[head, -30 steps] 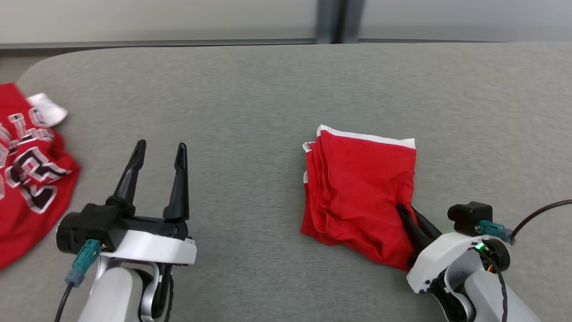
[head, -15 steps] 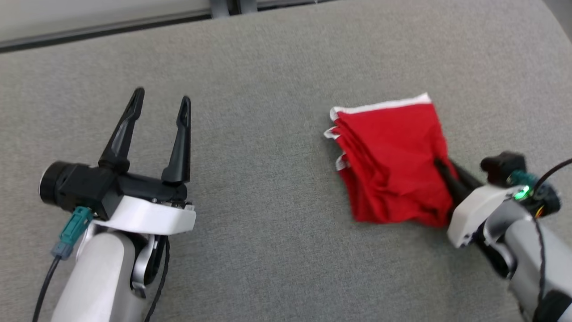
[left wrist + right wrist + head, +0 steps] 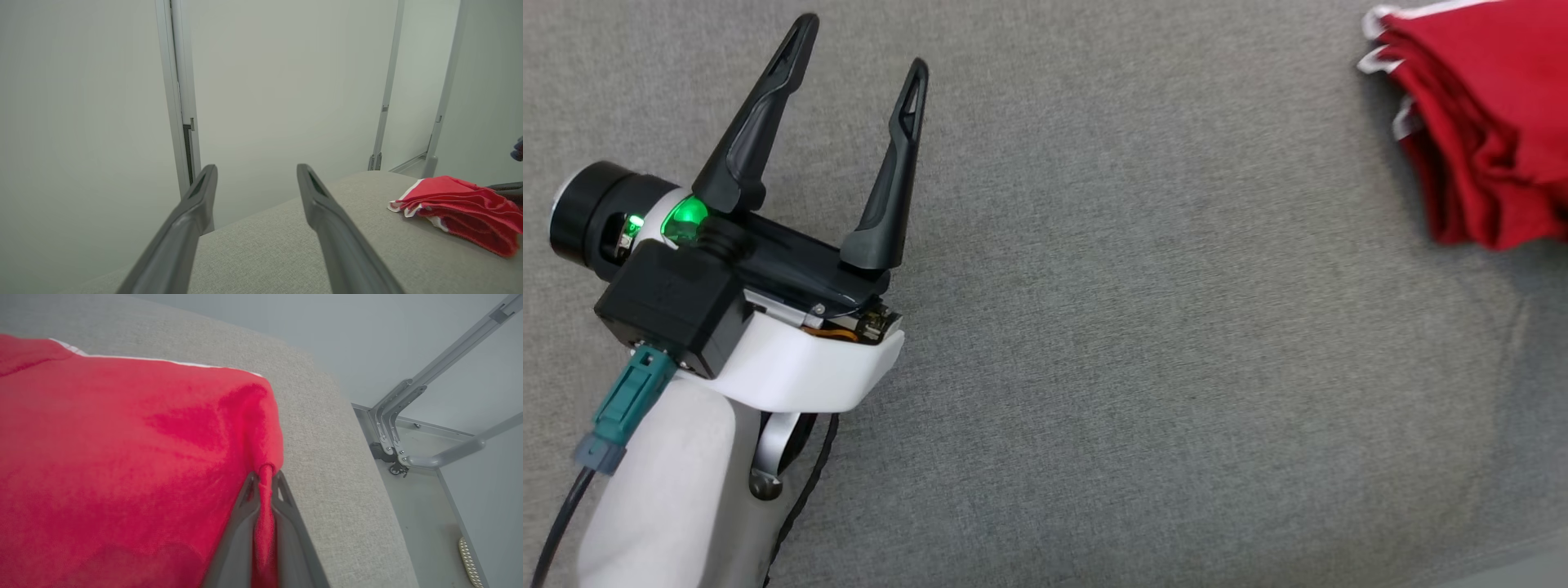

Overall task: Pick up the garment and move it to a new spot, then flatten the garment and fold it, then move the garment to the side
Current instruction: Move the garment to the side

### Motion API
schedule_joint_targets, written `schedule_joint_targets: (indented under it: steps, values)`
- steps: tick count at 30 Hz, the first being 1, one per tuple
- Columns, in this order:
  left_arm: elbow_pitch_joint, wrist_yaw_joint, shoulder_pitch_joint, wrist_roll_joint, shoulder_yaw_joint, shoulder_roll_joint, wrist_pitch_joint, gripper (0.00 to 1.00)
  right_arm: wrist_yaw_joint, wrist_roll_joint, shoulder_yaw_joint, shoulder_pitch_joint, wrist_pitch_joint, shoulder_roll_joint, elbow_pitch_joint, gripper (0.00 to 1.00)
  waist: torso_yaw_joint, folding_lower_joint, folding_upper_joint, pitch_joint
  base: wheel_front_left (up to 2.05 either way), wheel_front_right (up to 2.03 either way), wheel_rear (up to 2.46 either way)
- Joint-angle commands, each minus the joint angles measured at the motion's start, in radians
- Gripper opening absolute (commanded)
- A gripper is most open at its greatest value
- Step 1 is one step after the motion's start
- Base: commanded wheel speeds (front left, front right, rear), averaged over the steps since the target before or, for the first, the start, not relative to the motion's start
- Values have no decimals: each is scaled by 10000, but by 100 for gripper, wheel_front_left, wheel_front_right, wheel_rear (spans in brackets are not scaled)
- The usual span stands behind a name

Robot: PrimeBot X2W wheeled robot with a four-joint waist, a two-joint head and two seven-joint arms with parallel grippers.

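Evidently dealing with a garment (image 3: 1478, 122) already folded into a layered red stack, lying on the gray bench (image 3: 1143, 327) close to its edge. Pinching a fold of it tight in the right pincer (image 3: 265, 479). Holding the left pincer (image 3: 861, 42) spread wide and empty, well apart. Judging flattening and folding done; remaining: settling it aside and letting go.
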Motion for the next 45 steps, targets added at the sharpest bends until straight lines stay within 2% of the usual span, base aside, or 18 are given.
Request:
schedule_joint_targets:
  steps: [1, 9, 13, 14, 15, 16, 17, 18, 19, 26, 31, 39, 45]
  values:
    - [-267, -59, -263, 104, -57, 85, 109, 100, -24, 18, -115, -391, -100, -209, 255, 0, 165, -1, 0, 466, 0, 0, 0]
    - [-980, -146, -752, 254, -390, 93, 460, 100, -24, -408, -653, -1663, -39, -810, 1740, 0, 396, -1, 0, 1297, 0, 0, 0]
    - [-1027, -166, -836, 249, -514, 61, 421, 100, -24, -604, -876, -2006, -188, -736, 2486, 0, 416, -1, 0, 1360, 0, 0, 0]
    - [-1006, -164, -846, 245, -539, 50, 406, 100, -24, -621, -921, -2065, -255, -657, 2634, 6, 413, -1, 0, 1345, 0, 0, 0]
    - [-1006, -164, -846, 245, -539, 50, 406, 100, -24, -621, -921, -2065, -255, -657, 2634, 6, 413, -1, 0, 1345, 0, 0, 0]
    - [-974, -161, -847, 240, -556, 42, 376, 100, -24, -600, -972, -2097, -312, -548, 2770, 30, 403, -1, 0, 1309, 0, 0, 0]
    - [-944, -152, -842, 229, -565, 34, 349, 100, -24, -650, -974, -2112, -376, -473, 2864, 42, 386, -1, 0, 1271, 0, 0, 0]
    - [-898, -134, -824, 221, -572, 30, 338, 100, -24, -690, -961, -2111, -474, -372, 2916, 60, 365, -1, 0, 1216, 0, 0, 0]
    - [-847, -108, -785, 204, -572, 28, 318, 100, -24, -788, -986, -2138, -570, -328, 3047, 100, 333, -1, 0, 1145, 0, 0, 0]
    - [-343, 43, -218, 5, -578, -24, 42, 100, -24, -587, -1629, -1729, -1276, 190, 3526, 100, 107, -1, 0, 299, 0, 0, 0]
    - [136, 217, 463, -232, -373, 81, -163, 100, -22, -270, -2223, -797, -1491, 814, 3146, 100, -141, -1, 0, -542, 0, 0, 0]
    - [601, 588, 1685, -543, 1, 231, -316, 100, -22, -449, -3479, 1822, -1500, 1825, 503, 100, -377, -1, 0, -1742, 0, 0, 0]
    - [769, 951, 2542, -818, 298, 211, -439, 100, -22, -1070, -4079, 3875, -1503, 3044, -1817, 100, -372, -1, 0, -2455, 0, 0, 0]
